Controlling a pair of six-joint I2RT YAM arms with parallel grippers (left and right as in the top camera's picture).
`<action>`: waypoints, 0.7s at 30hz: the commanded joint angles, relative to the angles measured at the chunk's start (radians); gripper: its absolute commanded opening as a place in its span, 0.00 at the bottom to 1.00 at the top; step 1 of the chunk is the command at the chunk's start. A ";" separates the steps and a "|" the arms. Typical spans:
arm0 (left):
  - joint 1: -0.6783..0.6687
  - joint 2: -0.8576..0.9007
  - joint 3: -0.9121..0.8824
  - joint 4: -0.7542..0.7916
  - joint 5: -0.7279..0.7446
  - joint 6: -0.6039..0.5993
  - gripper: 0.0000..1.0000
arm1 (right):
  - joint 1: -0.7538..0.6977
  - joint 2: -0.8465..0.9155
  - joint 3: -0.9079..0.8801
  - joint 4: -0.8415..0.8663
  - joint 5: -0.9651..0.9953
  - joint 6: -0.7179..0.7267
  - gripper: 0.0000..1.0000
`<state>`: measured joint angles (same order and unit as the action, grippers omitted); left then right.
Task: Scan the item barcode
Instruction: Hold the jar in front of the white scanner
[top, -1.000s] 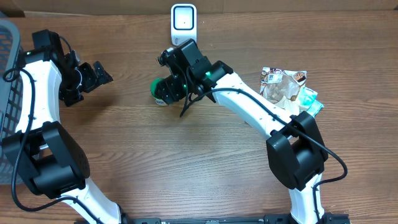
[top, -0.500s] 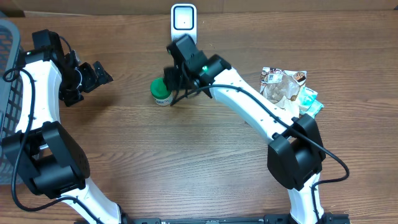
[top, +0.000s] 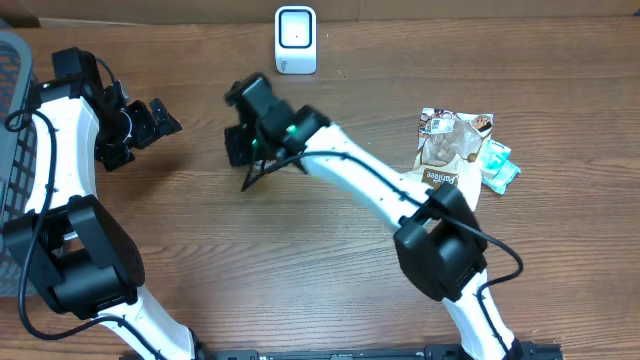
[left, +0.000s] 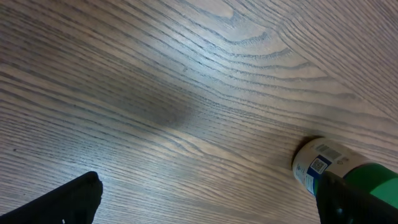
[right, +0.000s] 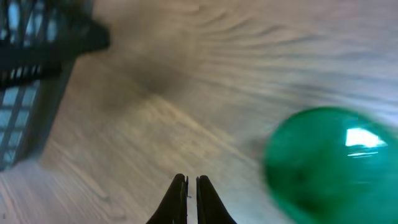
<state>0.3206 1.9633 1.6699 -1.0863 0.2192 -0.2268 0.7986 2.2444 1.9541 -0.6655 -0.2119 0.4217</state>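
Since a second ago the right arm (top: 350, 175) has been swinging away from just below the scanner (top: 295, 38) toward the left of the overhead frame, and the right claw (right: 192, 182) has been closing. Its two dark fingers are now sitting together with only a hairline between them, gripping nothing.

In the right wrist view the green-capped bottle (right: 326, 165) is showing as a blurred green round at the lower right, off to the side of the shut fingers and not between them. The overhead view is hiding it under the right wrist. In the left wrist view it is sitting at the lower right, a printed code label showing on its white part and its green part running behind one finger. Whether it is standing or lying I cannot tell.

The left claw (top: 165, 118) is staying in the upper left of the overhead frame, fingers spread wide apart over bare wood.

The bench (top: 300, 260) is showing brown wood grain with a soft shadow lying across it. A grey mesh basket (top: 10, 60) is sitting at the left edge, and a few snack packets (top: 455, 145) are lying overlapped at the right, well apart from the claws. The white scanner is standing at the top centre.
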 joint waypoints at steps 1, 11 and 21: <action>0.000 -0.021 0.019 -0.001 -0.017 0.014 1.00 | 0.026 -0.008 -0.004 0.012 0.013 -0.011 0.04; 0.000 -0.021 0.019 -0.001 -0.017 0.014 1.00 | 0.036 0.055 -0.024 -0.010 0.117 -0.091 0.04; 0.000 -0.021 0.019 -0.001 -0.017 0.014 1.00 | -0.024 0.055 -0.023 -0.118 0.212 -0.143 0.04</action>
<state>0.3206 1.9633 1.6699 -1.0866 0.2192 -0.2268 0.8127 2.2883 1.9369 -0.7727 -0.0360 0.3042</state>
